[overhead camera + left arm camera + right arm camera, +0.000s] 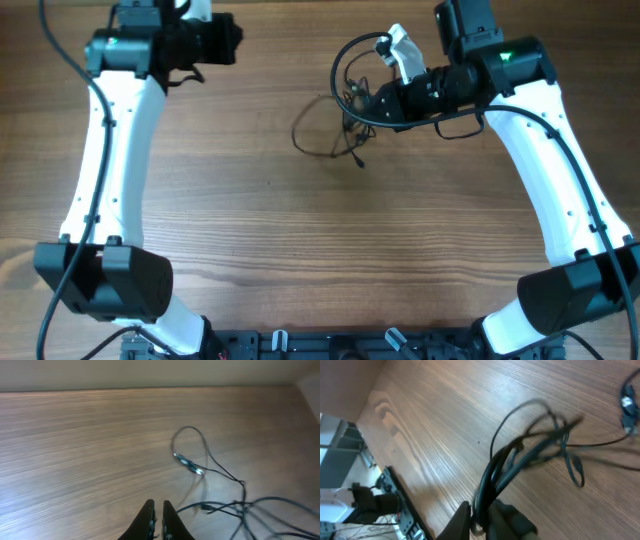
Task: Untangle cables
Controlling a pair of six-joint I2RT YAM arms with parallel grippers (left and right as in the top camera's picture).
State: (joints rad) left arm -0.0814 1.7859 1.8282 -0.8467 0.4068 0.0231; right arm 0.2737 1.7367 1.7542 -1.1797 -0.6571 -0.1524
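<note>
The cables (345, 108) are thin black wires tangled at the top middle of the wooden table, with one loop (310, 135) trailing left. My right gripper (372, 100) is shut on a bundle of these cables (520, 457) and holds it above the table; strands hang off it toward the wood. My left gripper (232, 40) is at the top left, far from the tangle, its fingers (157, 512) nearly together and empty. The left wrist view shows a loop with a small plug (189, 463) and more strands (245, 507) at lower right.
The wooden table (300, 240) fills the overhead view. A black rail with fittings (330, 345) runs along the front edge between the arm bases. Equipment (365, 500) stands off the table edge in the right wrist view.
</note>
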